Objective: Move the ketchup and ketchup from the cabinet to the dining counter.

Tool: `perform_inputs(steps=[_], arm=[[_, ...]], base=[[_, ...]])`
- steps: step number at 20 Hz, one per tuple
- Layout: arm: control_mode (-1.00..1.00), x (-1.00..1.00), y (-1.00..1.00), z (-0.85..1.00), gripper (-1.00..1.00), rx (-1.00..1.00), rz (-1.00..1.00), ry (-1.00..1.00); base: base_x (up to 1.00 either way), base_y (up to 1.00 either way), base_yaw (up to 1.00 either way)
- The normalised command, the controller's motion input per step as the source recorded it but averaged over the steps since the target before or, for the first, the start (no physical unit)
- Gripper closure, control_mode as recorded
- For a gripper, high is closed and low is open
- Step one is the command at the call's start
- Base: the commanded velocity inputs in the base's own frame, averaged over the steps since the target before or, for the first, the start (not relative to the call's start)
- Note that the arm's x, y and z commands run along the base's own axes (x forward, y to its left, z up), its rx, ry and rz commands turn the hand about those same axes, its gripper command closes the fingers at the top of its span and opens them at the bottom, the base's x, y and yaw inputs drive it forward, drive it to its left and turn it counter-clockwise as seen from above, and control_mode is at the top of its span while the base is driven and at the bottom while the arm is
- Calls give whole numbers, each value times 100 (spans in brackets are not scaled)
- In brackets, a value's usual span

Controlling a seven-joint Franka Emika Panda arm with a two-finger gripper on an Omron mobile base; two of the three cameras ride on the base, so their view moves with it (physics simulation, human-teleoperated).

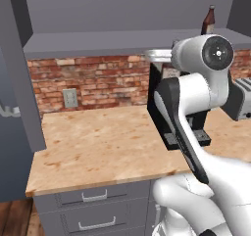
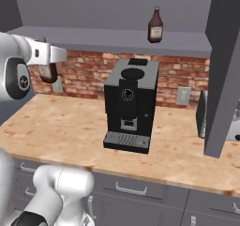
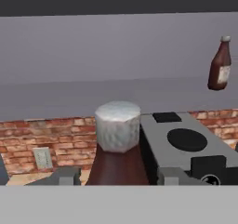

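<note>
One ketchup (image 3: 117, 158), a dark red-brown bottle with a pale cap, stands upright between my fingers (image 3: 65, 176) in the hand view. My gripper (image 2: 49, 61) is shut on it, in the air at the left, just below the cabinet shelf (image 2: 117, 40) and above the brick-backed counter. A second ketchup (image 2: 155, 26) (image 3: 220, 65) (image 1: 209, 20) stands on that grey shelf of the cabinet, off to the right of the held one. The dining counter is out of view.
A black coffee machine (image 2: 129, 105) stands on the wooden-looking counter (image 2: 61, 126) under the shelf. A toaster (image 1: 242, 100) sits to its right. An open grey cabinet door (image 2: 225, 70) hangs at the right. Grey drawers (image 1: 93, 205) run below the counter.
</note>
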Motion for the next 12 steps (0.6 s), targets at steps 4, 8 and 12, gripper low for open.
perform_inputs(steps=[4, 8, 12], arm=[[-100, -59, -1, -24, 100, 0, 0, 20], [-100, -23, 0, -38, 100, 0, 0, 26], [-100, 0, -4, -41, 100, 0, 0, 25]], base=[[0, 0, 0], [0, 0, 0], [0, 0, 0]])
